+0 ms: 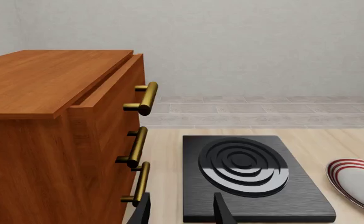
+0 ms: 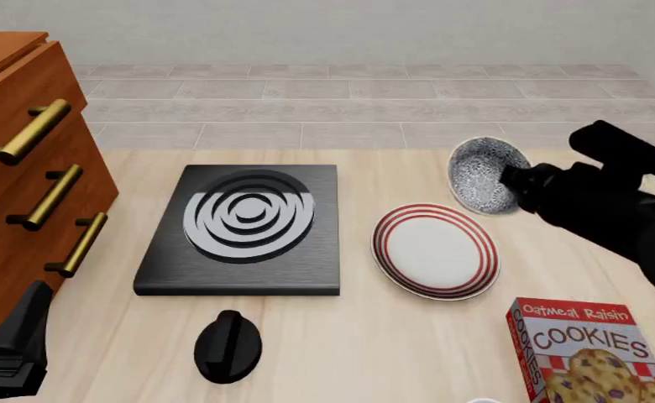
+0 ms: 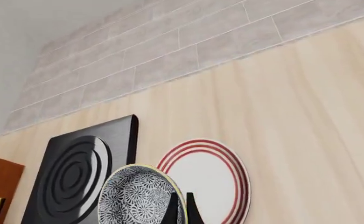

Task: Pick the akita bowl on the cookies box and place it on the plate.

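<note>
The right end effector (image 2: 515, 182) pinched the rim of the akita bowl (image 2: 487, 175), held tilted above the bench (image 2: 417, 353) just beyond the plate (image 2: 434, 250); the left end effector (image 1: 182, 210) hung spread near the stove (image 2: 243, 228).

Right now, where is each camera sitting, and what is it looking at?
Front view: above and behind the arms, looking forward and down at the stove, plate, cookies box; the right arm holds the akita bowl.
Left wrist view: behind the left tool, facing the cabinet and stove; its fingertips show.
Right wrist view: behind the right tool, shut on the bowl's rim, above the plate.
All three show stove and plate.
</note>
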Available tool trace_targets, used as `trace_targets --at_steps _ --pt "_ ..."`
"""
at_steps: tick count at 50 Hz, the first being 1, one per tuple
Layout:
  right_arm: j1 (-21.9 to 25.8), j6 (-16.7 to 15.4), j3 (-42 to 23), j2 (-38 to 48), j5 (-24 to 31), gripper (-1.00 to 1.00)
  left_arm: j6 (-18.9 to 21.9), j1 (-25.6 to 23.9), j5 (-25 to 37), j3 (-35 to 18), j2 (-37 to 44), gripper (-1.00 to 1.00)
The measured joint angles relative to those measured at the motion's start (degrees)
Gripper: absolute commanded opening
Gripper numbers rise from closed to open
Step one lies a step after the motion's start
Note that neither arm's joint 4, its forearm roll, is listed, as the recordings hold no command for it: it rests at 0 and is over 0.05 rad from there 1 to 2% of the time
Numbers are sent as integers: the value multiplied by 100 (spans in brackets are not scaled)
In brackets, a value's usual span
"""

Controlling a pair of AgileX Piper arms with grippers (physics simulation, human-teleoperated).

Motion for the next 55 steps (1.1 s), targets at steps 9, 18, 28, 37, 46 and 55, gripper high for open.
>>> trace_targets --at_steps 9,18,28,37,46,55 --pt "20 -8 -131 540 -256 -100 0 0 0 0 0 100" --pt "34 14 -175 1042 -502 -100 0 0 0 0 0 100" --pt "80 82 -221 1518 -696 -100 0 0 0 0 0 100" --pt "106 80 -284 1856 -773 -100 0 0 0 0 0 100" --pt "99 34 -304 2113 -847 -100 0 0 0 0 0 100" --pt "85 6 -283 2347 -969 -100 0 0 0 0 0 100"
